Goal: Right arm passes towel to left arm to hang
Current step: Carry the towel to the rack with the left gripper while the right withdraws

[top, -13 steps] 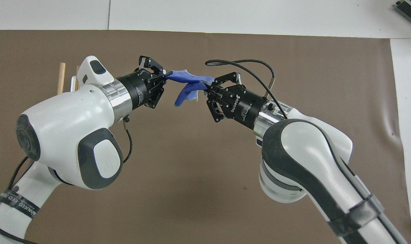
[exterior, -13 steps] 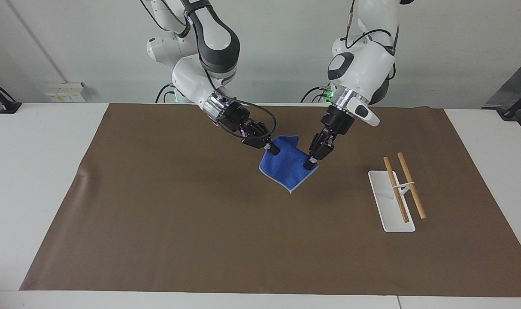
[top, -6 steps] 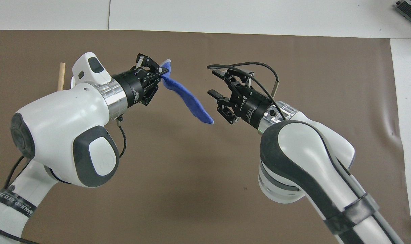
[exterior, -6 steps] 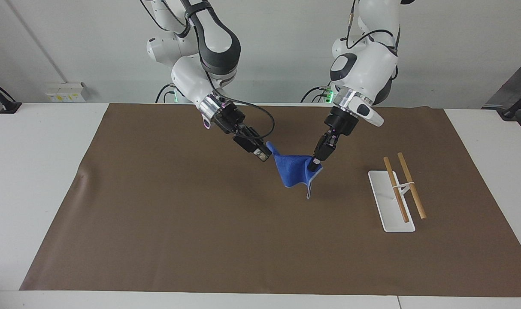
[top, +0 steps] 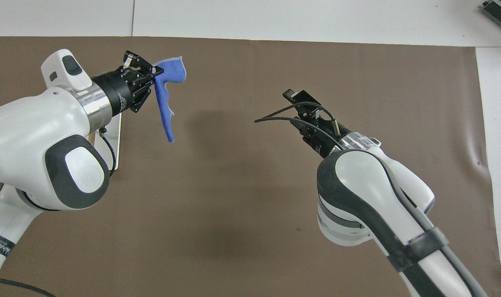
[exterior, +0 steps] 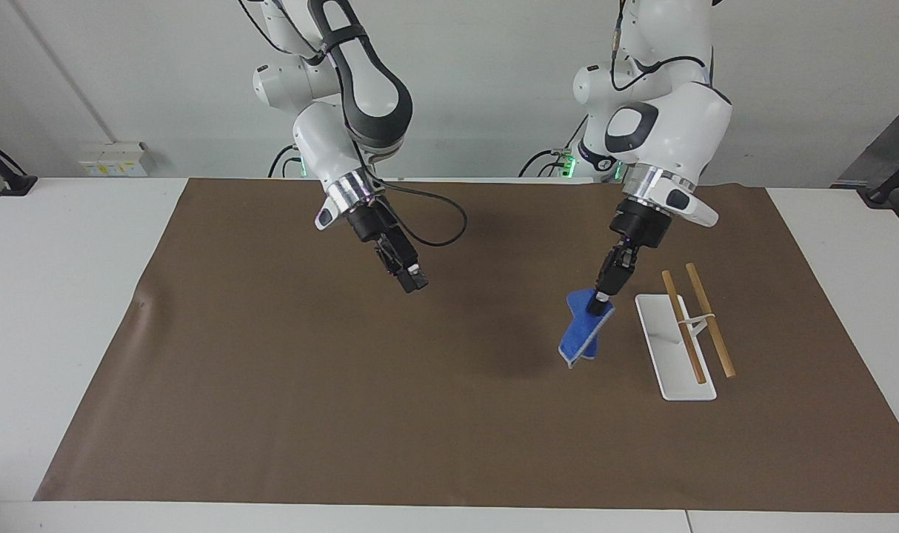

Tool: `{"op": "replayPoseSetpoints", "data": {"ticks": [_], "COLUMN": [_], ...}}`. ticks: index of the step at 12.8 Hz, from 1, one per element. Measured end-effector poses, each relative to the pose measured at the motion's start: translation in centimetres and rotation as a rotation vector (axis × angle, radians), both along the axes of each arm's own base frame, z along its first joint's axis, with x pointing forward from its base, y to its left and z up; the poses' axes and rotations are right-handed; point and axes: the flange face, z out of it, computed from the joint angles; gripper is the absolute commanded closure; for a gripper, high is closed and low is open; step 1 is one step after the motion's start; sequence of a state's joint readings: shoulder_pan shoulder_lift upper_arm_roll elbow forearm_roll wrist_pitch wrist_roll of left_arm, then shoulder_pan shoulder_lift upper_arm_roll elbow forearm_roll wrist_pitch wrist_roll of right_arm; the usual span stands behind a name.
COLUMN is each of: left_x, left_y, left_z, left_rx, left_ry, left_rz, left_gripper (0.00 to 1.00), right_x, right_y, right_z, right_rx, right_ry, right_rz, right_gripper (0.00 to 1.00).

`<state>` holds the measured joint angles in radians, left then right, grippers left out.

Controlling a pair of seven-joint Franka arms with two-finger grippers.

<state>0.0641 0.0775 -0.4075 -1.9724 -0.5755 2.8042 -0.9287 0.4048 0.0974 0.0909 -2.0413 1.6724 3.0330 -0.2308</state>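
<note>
The right gripper (exterior: 414, 281) is held empty over the mat (exterior: 272, 414), jaws open. The towel (exterior: 583, 333) is pinched by the closed left gripper (exterior: 602, 297), hanging just beside the rack (exterior: 675, 348). It should be lifted above the rods (exterior: 697, 314) and draped evenly before release.

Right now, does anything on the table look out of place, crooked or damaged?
Nothing stands out. The towel hangs bunched from the left gripper beside the rack, which stands on the brown mat with both wooden rods in place. The right gripper is empty over the mat.
</note>
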Motion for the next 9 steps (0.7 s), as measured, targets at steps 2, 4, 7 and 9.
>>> {"op": "replayPoseSetpoints", "data": {"ticks": [2,4,7,9], "left_x": [1.2,2.1,2.3,1.9], "left_y": [4.4,8.4,13.2,14.9], "left_z": [-0.7,-1.7,-4.1,-5.7], "left_rx": [0.028,0.051,0.08,0.092], "left_ry": [-0.003,0.007,0.046,0.075], "left_rz": [0.049,0.097,0.155,0.176], "left_gripper": [1.0,1.0,1.0,1.0], "right_x": [1.3,2.7,4.7,6.0], "right_y": [-2.5,-4.5,-7.3,-9.9], "right_z": [0.1,0.2,-0.7,-0.8], "right_rx": [-0.137,-0.267,-0.433,-0.573], "right_ry": [-0.074,-0.119,-0.141,-0.14], "right_rz": [0.051,0.106,0.246,0.412], "right_gripper": [0.0,0.0,0.0,0.0]}}
